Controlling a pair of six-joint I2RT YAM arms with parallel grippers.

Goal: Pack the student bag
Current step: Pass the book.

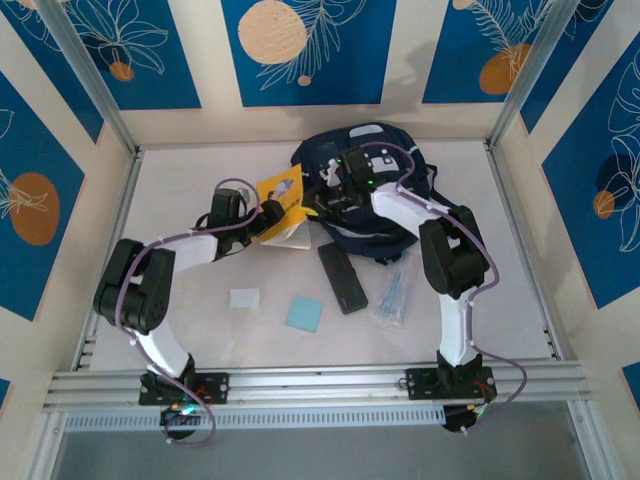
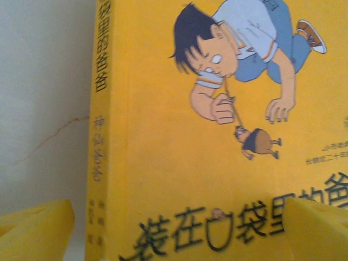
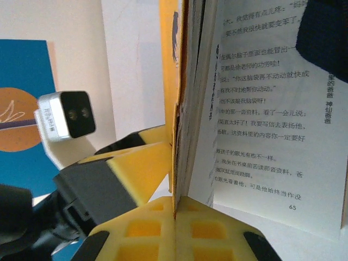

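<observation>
Top external: fixed high behind the arm bases, tilted down and forward, far enough back to take in the whole table [image 1: 330, 345]. The yellow book [image 1: 280, 200] lands small, just above frame centre.

Left wrist cam: very close to the yellow book [image 2: 206, 163], facing its front cover nearly square, spine toward frame left. The left gripper [image 2: 176, 234] fingertips sit in the bottom corners.

Right wrist cam: close at the yellow book [image 3: 176, 109], edge-on, sighting along the cover and printed page 65. The right gripper [image 3: 175, 215] is at frame bottom.

Overlap: all three see the book. Right wrist also catches the left wrist camera [image 3: 68, 115], on the book's cover side.
</observation>
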